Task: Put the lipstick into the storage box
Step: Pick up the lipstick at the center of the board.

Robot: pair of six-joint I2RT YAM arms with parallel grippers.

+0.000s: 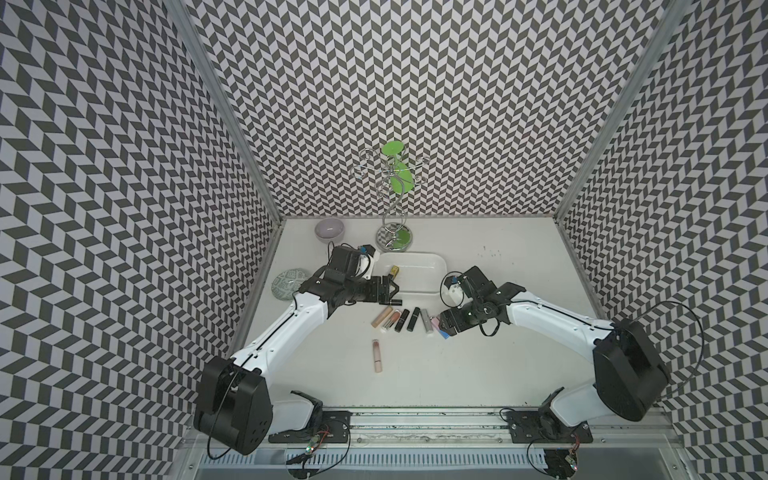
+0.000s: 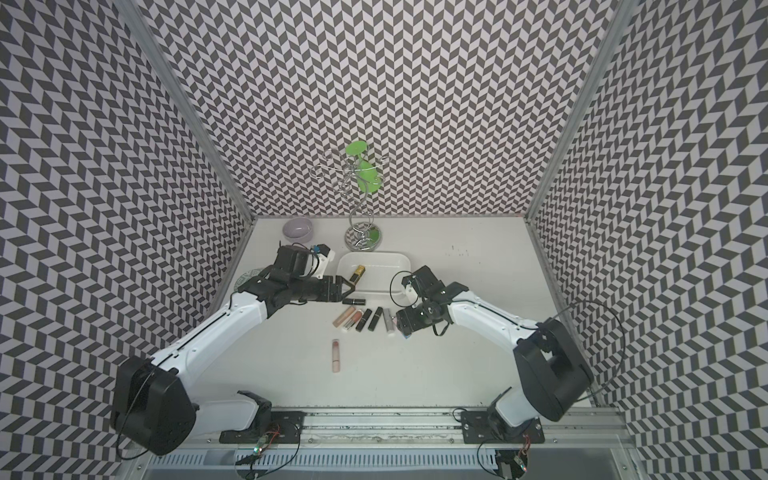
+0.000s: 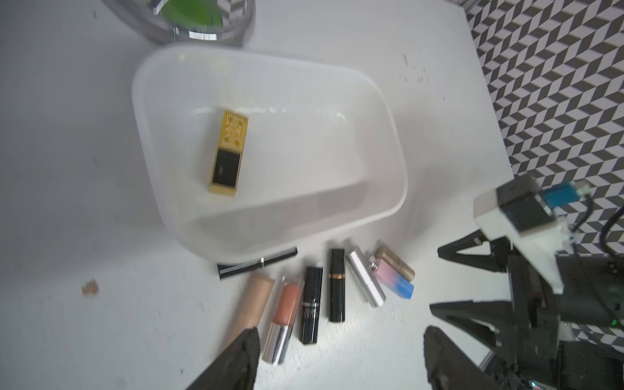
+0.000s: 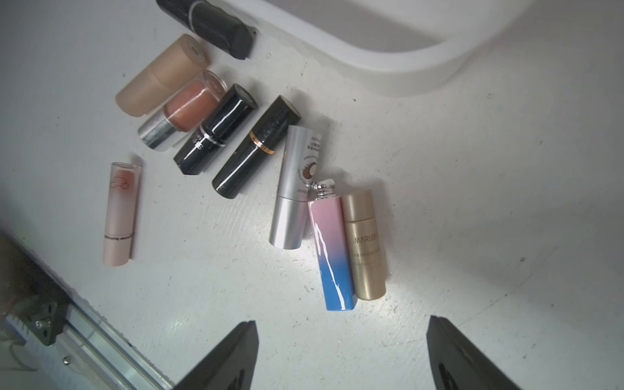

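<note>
The white storage box [image 1: 419, 270] [image 3: 388, 128] holds a gold-and-black lipstick [image 1: 394, 272] [image 3: 228, 153]. My left gripper [image 1: 392, 291] [image 3: 341, 332] hovers at the box's front left corner, open and empty. In front of the box lies a row of several lipsticks, from a beige one [image 1: 381, 316] [image 4: 162, 76] to a pink-blue one [image 4: 332, 253] and a gold one [image 4: 364, 244]. My right gripper [image 1: 444, 329] [image 4: 341, 320] hangs open over the row's right end, holding nothing. A pale pink lipstick [image 1: 377, 355] [image 4: 121, 214] lies apart, nearer the front.
A thin black stick [image 3: 258, 262] lies against the box's front wall. A lilac bowl [image 1: 330, 230] and a chrome wire stand [image 1: 392, 239] sit at the back. A green-patterned plate [image 1: 289, 282] lies by the left wall, partly under my left arm.
</note>
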